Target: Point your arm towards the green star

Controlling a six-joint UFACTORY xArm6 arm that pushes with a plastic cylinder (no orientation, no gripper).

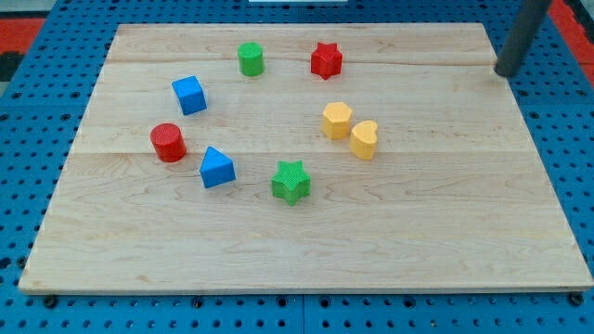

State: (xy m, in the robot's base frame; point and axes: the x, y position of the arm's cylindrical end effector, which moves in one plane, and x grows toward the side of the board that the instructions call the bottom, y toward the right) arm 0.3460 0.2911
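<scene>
my tip [507,72] sat at the view's top right, right at the right-hand edge of the wooden board [445,232], with the dark rod rising out of the view's top edge. there were no jaws to open or close on it; it was a bare rod end, touching no block and holding nothing.

the green star [291,181] lay well apart from my tip, down and to the view's left of it, a little below the middle of the board. it stood alone, touching nothing. the blue triangular block [217,167] was near it on the view's left, and the red cylinder [168,142] lay further left and slightly higher.

between my tip and the green star were the two yellow blocks: the yellow hexagonal block [337,120] and, just beside it on its lower right, the yellow heart-shaped block [364,139]; whether they touched i could not tell. both were up and to the view's right of the star.

along the view's top stood the green cylinder [251,58] and, to its right, the red star [326,60], apart from each other. the blue cube [189,95] lay at the upper left, above the red cylinder.

the board rested on a blue perforated table [28,111].
</scene>
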